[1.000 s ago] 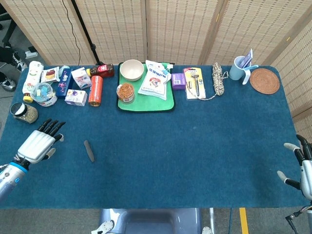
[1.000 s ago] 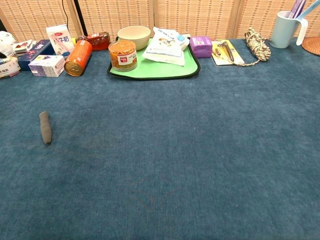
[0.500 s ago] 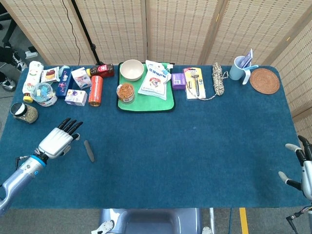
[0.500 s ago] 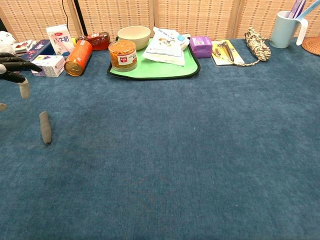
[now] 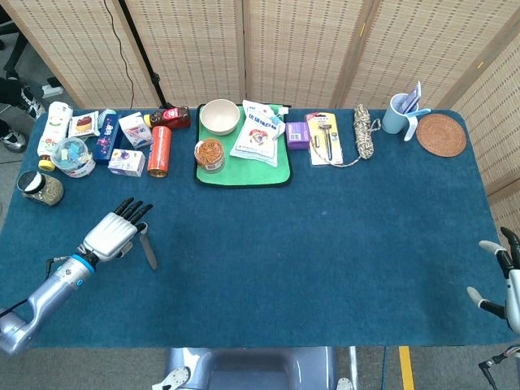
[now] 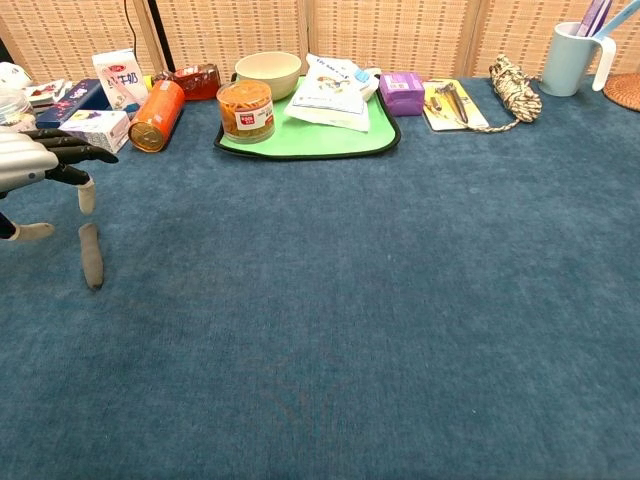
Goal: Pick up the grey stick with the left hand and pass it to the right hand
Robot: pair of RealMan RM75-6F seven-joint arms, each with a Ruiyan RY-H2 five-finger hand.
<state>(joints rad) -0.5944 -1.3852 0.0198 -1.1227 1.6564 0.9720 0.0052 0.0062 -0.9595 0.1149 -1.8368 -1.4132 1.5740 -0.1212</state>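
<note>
On the blue table (image 5: pixel 325 244), toward your left edge, the grey stick (image 5: pixel 149 251) lies flat with your left hand (image 5: pixel 114 234) just beside its far end, fingers spread and holding nothing. Lower the hand over the stick's middle and close thumb against fingers along its length. Whether a fingertip already touches it is hard to tell. Your right hand (image 5: pixel 505 280) waits open at the right edge. Since a second ago, the left hand has travelled in toward the stick; the stick hasn't moved.
</note>
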